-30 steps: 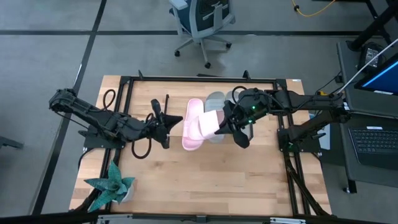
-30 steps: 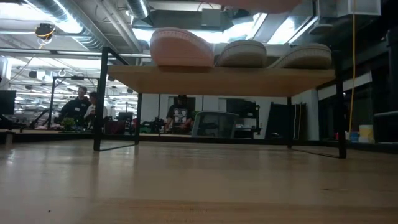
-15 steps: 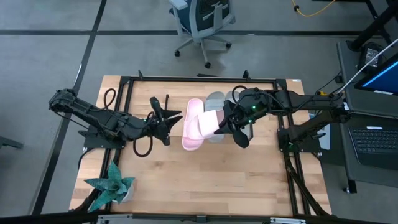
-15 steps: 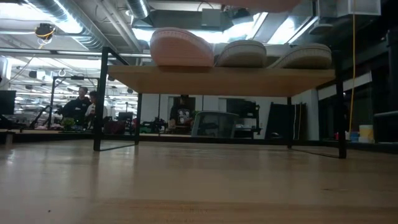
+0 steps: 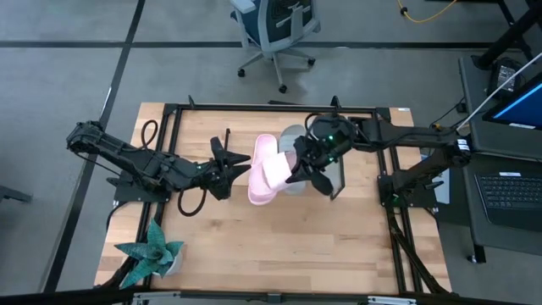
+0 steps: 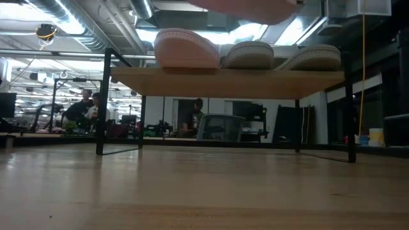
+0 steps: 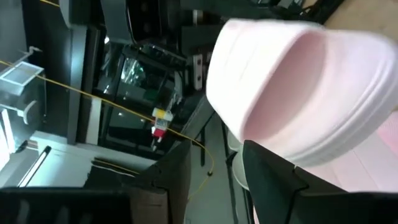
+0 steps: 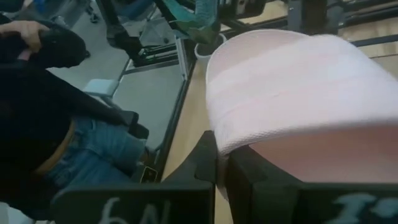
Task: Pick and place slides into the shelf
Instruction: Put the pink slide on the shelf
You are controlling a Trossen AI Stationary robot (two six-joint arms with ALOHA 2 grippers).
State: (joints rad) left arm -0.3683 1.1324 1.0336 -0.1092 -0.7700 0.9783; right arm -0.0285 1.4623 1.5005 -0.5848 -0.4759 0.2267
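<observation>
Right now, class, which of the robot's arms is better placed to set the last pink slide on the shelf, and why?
The right. Its gripper is shut on the second pink slide, carried above the shelf beside the pink slide already there. The left gripper hangs open and empty beside the shelf.

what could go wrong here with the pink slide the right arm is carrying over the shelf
The right gripper pinches the carried pink slide only by its strap edge, so it could slip or swing. That slide hangs right above the pink slide already on the shelf, so lowering it may land on top or knock it askew. The left gripper, fingers open, sits close beside that slide and could crowd the placement.
</observation>
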